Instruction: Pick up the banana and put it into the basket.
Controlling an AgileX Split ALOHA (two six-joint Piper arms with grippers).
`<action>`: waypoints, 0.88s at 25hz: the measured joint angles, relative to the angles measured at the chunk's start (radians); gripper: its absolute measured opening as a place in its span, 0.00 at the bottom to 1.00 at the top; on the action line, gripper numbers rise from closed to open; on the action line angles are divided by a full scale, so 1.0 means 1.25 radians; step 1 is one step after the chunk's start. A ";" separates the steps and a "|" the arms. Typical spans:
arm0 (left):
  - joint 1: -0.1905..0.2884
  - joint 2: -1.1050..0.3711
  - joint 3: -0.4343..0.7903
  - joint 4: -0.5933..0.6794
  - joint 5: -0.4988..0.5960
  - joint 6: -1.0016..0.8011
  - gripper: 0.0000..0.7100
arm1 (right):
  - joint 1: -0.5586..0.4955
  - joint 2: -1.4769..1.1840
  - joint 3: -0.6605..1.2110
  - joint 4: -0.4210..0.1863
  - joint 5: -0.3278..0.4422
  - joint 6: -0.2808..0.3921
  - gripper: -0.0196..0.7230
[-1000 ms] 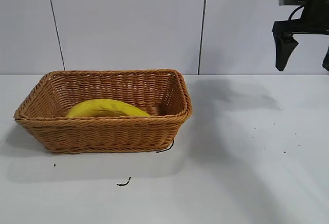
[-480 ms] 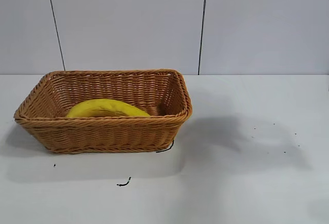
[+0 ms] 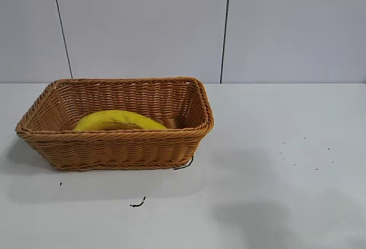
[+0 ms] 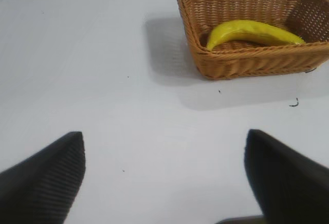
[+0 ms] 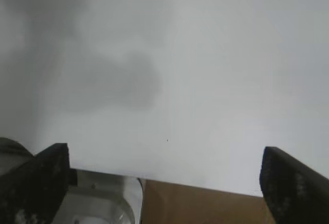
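The yellow banana (image 3: 119,120) lies inside the woven wicker basket (image 3: 117,146) on the left half of the white table; the left wrist view shows the same banana (image 4: 252,32) in the basket (image 4: 247,64) far off. My left gripper (image 4: 164,167) hangs open above bare table, well away from the basket, with nothing between its fingers. My right gripper (image 5: 164,175) is open and empty over the table's edge. Neither arm shows in the exterior view.
A short dark scrap (image 3: 137,204) lies on the table in front of the basket, and small dark specks (image 3: 303,157) dot the right side. Beyond the table edge the right wrist view shows a brown surface (image 5: 200,206) and a metal part (image 5: 97,203).
The right arm, seen at the upper right one second ago, has left the exterior view. Its shadow on the table has slid toward the front. Basket and banana have not moved.
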 joint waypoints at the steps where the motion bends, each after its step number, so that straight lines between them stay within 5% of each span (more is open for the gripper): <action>1: 0.000 0.000 0.000 0.000 0.000 0.000 0.89 | 0.000 -0.038 0.025 0.000 -0.010 0.000 0.95; 22: 0.000 0.000 0.000 0.000 0.000 0.000 0.89 | 0.000 -0.536 0.067 0.003 -0.012 0.001 0.95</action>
